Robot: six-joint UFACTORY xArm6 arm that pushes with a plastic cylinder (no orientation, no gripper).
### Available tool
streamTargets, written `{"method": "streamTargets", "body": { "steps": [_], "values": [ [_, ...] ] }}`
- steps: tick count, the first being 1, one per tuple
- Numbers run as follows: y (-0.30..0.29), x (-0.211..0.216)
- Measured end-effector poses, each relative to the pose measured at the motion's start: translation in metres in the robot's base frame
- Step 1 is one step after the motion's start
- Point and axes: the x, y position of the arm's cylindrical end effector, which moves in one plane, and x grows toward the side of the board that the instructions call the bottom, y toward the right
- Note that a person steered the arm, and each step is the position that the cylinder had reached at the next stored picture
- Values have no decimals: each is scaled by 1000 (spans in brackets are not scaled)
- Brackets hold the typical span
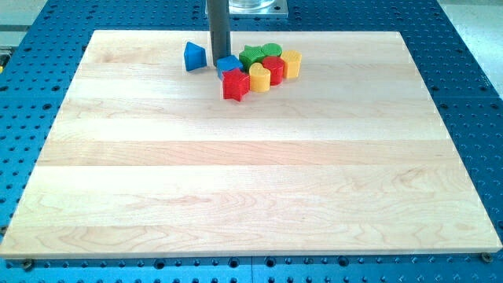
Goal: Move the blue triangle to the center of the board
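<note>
The blue triangle [194,56] lies near the top edge of the wooden board [251,181], left of the middle. My tip [221,75] stands just to its right, a small gap apart, between it and a blue block [229,64]. The rod touches or nearly touches that blue block's left side. The tip is far above the board's center in the view.
A cluster sits right of the tip: a red star [236,84], a yellow heart-like block [259,77], a red block [273,70], a yellow block [291,64], a green star [252,55] and a green block [272,51].
</note>
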Motion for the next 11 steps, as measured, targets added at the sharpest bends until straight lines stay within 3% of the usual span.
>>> {"method": "streamTargets", "body": {
  "steps": [1, 2, 3, 4, 5, 6, 7, 9, 11],
  "values": [
    [-46, -2],
    [-51, -48],
    [-110, -42],
    [-130, 62],
    [-124, 92],
    [-145, 8],
    [-142, -35],
    [-26, 57],
    [-1, 115]
  ]
}}
